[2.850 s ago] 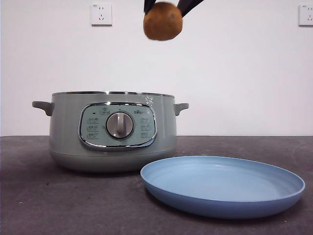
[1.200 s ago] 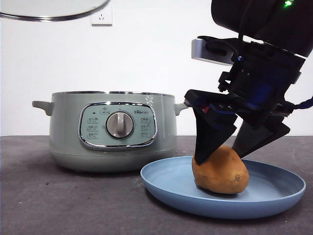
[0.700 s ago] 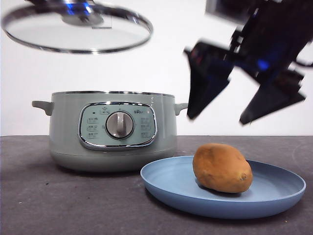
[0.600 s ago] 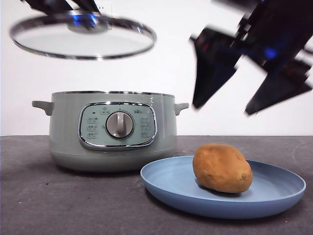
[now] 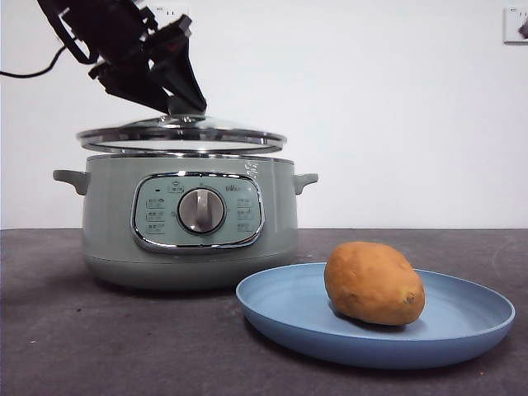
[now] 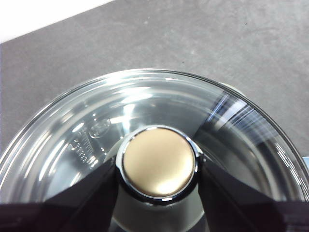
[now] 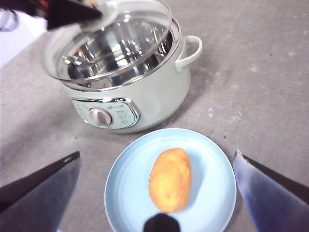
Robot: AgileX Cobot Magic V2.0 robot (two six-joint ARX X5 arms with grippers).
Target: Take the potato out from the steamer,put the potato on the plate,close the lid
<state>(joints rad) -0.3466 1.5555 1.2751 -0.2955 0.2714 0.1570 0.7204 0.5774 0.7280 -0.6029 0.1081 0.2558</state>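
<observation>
You're looking at a lab test bench, not a real kitchen: bare white wall [image 5: 396,124] with white wall sockets [image 5: 515,25], a plain dark grey matte surface [image 5: 99,346], and one sage-green round electric steamer [image 5: 190,219] staged beside a light-blue plate.

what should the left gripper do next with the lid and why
Probably lower the lid straight down onto the steamer rim, then let go. The left gripper holds it by the knob just above the rim, slightly off it, and the potato already lies on the plate.
</observation>
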